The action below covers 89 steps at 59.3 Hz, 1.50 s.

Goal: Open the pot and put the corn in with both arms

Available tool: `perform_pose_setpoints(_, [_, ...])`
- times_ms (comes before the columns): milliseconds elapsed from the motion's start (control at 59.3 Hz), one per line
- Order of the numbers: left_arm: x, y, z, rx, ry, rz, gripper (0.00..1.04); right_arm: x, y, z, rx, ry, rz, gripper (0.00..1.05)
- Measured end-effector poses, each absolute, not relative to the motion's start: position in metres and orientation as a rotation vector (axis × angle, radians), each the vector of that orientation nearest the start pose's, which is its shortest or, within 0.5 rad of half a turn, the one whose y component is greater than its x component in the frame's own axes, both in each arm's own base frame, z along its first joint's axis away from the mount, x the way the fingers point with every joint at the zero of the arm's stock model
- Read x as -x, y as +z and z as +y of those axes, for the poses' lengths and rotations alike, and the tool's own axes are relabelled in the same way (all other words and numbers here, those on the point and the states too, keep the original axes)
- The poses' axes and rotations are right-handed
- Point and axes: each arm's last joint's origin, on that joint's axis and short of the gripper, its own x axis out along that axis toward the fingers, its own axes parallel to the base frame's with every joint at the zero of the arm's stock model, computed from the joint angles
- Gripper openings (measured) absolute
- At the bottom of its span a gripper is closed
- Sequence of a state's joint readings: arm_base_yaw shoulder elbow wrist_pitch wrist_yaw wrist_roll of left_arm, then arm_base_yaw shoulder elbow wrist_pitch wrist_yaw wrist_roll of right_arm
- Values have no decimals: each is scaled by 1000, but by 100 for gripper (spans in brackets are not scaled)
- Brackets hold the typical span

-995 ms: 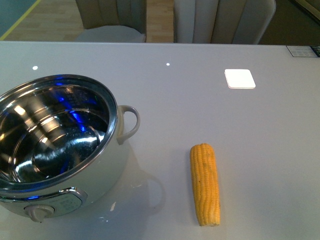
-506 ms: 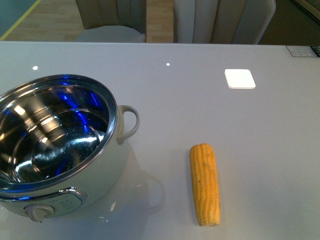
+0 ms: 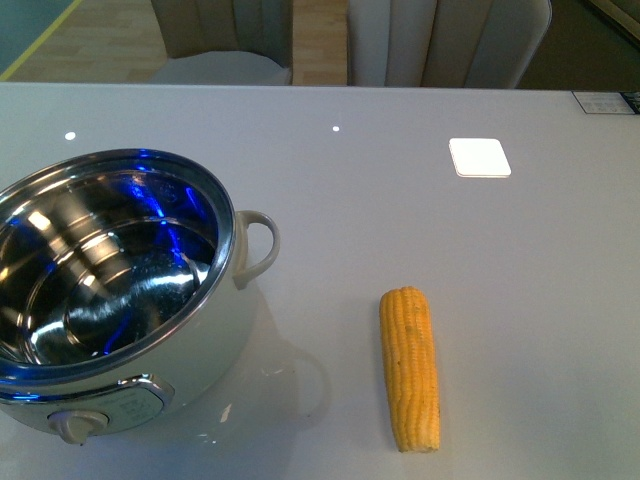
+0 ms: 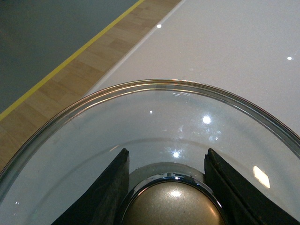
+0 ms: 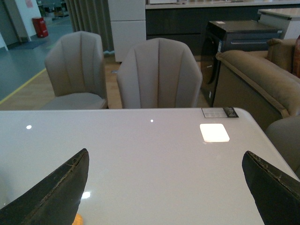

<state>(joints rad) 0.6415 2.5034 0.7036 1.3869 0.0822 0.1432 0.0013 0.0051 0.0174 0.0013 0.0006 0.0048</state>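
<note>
L pincer (image 4: 166,157) clamps glass lid (image 4: 154,112); steel pot (image 3: 220,330), ribbed corn (image 3: 410,370).

Front camera: up high at the near edge of the table (image 3: 330,200), tilted down and looking across to the far edge. The pot (image 3: 215,330) sits close in at the near left, the corn (image 3: 410,370) close in too, and chairs (image 3: 440,40) stand just past the far edge.
Left wrist camera: pressed right up on the lid (image 4: 154,117), glass filling about the lower half of the shot. The left gripper (image 4: 165,159) is clamped either side of the knob (image 4: 173,206), with a table edge and floor (image 4: 56,42) beyond.
Right wrist camera: low over the table, facing the far edge, level with the chairs. The right gripper (image 5: 165,154) is spread wide in the foreground.
Front and right wrist overlap: far edge, chairs, bright square (image 3: 480,157), label (image 3: 605,102) at the far right corner, and a sliver of corn.
Left wrist overlap: tabletop, table edge and floor.
</note>
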Motion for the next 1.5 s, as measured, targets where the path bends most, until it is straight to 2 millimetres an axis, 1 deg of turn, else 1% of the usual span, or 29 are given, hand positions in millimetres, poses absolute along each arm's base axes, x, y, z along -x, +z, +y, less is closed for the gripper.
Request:
perform_pose_setpoints(253, [-266,-48,194,31,518,443,42,-97,169,0,-5,0,-14,96])
perform_pose_setpoints(337, [-272,-55,195,50,512,433,42,-97,169,0,-5,1,-14,96])
perform_pose_setpoints(371, [-278,-60,198,85,503,412,42,-97,169,0,-5,1,-14,96])
perform_pose_setpoints(455, [-288,-62,203,86,500,378,42,-97,169,0,-5,1,-14,96])
perform_pose_setpoints(641, [-288,-64,203,87,498,379,43,-97,169,0,-5,1,-14,96])
perform_pose_setpoints(691, [-288,-64,202,90,498,379,51,-97,169,0,-5,1,-14,96])
perform_pose_setpoints(708, [-288,-64,202,92,497,380,56,-97,169,0,-5,1,-14,96])
perform_pose_setpoints(776, [-286,-64,201,97,497,383,69,-97,169,0,-5,1,-14,96])
perform_pose_setpoints(792, [-286,-64,201,97,497,384,71,-97,169,0,-5,1,-14,96])
perform_pose_setpoints(843, [-284,-63,200,99,498,387,80,-97,169,0,-5,1,-14,96])
perform_pose_setpoints(877, [-284,-62,200,101,498,386,83,-97,169,0,-5,1,-14,96])
perform_pose_setpoints(894, [-283,-61,199,105,499,387,87,-97,169,0,-5,1,-14,96])
perform_pose_setpoints(995, [-281,-54,198,108,499,382,101,-97,169,0,-5,1,-14,96])
perform_pose_setpoints(1079, [-277,-35,193,121,500,367,97,-97,169,0,-5,1,-14,96])
perform_pose_setpoints(1146, [-277,-7,193,114,499,323,98,-97,169,0,-5,1,-14,96])
perform_pose_setpoints(1163, [-278,4,194,107,500,301,98,-97,169,0,-5,1,-14,96])
perform_pose_setpoints(1180, [-279,10,194,104,501,289,98,-97,169,0,-5,1,-14,96])
perform_pose_setpoints(1231, [-282,36,197,87,508,235,98,-97,169,0,-5,1,-14,96])
perform_pose_setpoints(1298, [-283,63,198,76,516,188,98,-97,169,0,-5,0,-14,96])
perform_pose_setpoints(1315, [-283,65,197,76,516,185,98,-97,169,0,-5,1,-14,96])
perform_pose_setpoints(1332, [-282,74,196,77,515,175,98,-97,169,0,-5,0,-14,96])
perform_pose_setpoints(1416, [-277,98,190,85,508,155,98,-97,169,0,-5,1,-14,96])
perform_pose_setpoints(1450, [-273,111,186,93,501,142,98,-97,169,0,-5,1,-14,96])
perform_pose_setpoints(1500, [-269,126,182,101,494,124,98,-97,169,0,-5,1,-14,96])
